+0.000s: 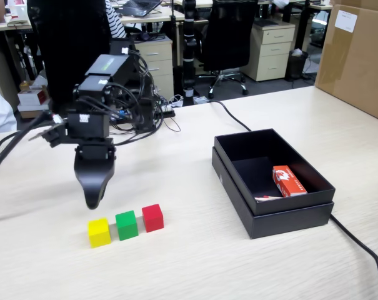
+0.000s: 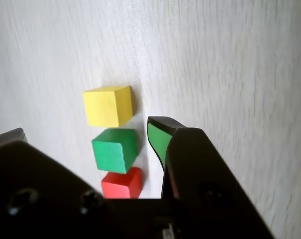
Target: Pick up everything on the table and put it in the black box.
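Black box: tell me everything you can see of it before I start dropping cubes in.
In the fixed view the black box is a shallow, open-topped rectangle, matte and cardboard-like, apparently seated in a slightly larger black tray or lid. It rests flat on the wooden table, right of the cube row, set at an angle. Inside lie an orange-red packet at the near right and a thin stick-like item beside it. A black cable runs past its right corner.

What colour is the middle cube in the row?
Green: the middle cube shows best in the wrist view.
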Robot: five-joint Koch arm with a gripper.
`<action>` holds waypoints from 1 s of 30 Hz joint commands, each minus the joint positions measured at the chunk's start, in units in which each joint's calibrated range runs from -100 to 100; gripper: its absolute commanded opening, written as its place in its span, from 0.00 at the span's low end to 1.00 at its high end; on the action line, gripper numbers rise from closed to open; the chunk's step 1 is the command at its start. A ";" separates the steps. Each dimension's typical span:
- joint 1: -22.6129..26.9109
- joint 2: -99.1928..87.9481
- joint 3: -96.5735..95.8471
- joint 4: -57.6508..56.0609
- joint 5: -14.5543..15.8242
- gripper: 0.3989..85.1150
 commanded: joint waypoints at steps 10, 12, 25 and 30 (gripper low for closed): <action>-0.49 14.21 15.09 -0.27 -1.32 0.55; -0.54 16.27 16.54 -0.18 -1.37 0.55; -0.15 22.35 20.71 -2.69 -1.27 0.52; -0.05 22.58 20.62 -5.10 -1.12 0.48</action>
